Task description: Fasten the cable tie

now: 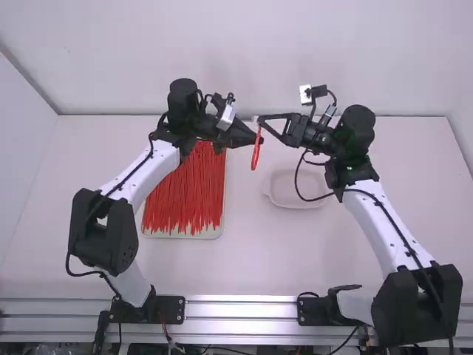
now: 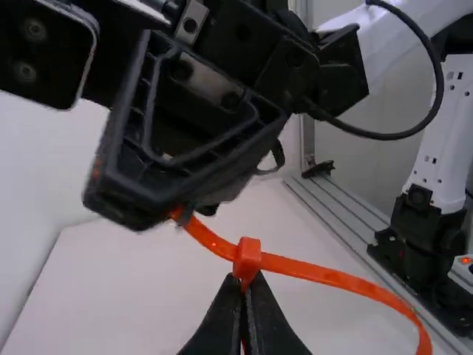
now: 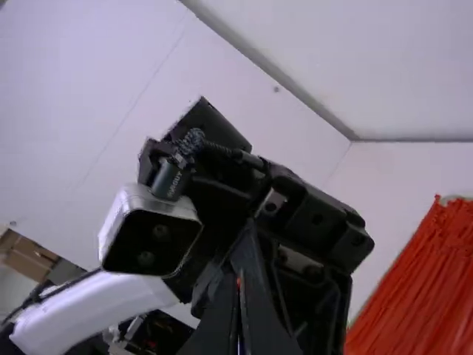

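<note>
Left claw (image 2: 242, 287) pinches cable tie (image 2: 248, 255) head, right claw (image 1: 261, 119) its end.

Left hand (image 1: 252, 137) and right hand (image 1: 261, 119) raised, tips meeting, both clamped

The left pincer (image 1: 250, 136) and right pincer (image 1: 261, 118) meet above the far middle of the tabletop (image 1: 251, 244), and the looped cable tie (image 1: 256, 152) hanging between them bars that gap. Below, a tray (image 1: 185, 235) of red ties lies under the left arm (image 1: 137, 174) and a shallow dish (image 1: 295, 205) beside the right arm (image 1: 384, 222). Open surface runs between them toward the front.
</note>
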`<state>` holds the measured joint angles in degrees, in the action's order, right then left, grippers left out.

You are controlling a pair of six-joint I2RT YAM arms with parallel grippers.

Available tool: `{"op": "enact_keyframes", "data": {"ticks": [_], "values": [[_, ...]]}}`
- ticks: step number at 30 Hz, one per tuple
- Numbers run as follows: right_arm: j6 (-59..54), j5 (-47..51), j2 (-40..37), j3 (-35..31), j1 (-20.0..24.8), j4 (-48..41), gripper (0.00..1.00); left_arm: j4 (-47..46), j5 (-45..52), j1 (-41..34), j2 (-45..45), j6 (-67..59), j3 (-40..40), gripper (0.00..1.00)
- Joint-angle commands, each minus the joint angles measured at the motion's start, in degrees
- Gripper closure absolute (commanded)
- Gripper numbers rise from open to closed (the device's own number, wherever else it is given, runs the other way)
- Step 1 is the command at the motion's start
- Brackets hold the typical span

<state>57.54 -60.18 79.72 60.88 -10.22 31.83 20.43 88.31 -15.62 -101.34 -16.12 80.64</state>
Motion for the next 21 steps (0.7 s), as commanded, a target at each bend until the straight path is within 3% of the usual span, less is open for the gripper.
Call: {"op": "enact_keyframes", "data": {"ticks": [1,21], "values": [[3.7,1.5,-1.0,1.8,1.0,3.5,1.00,-0.3,1.3,-1.7,0.9,-0.2,-1.3,0.98],[20.6,6.0,-1.0,1.8,6.1,25.2,1.00,-1.7,0.7,-2.5,0.9,-0.4,-4.5,0.98]]}}
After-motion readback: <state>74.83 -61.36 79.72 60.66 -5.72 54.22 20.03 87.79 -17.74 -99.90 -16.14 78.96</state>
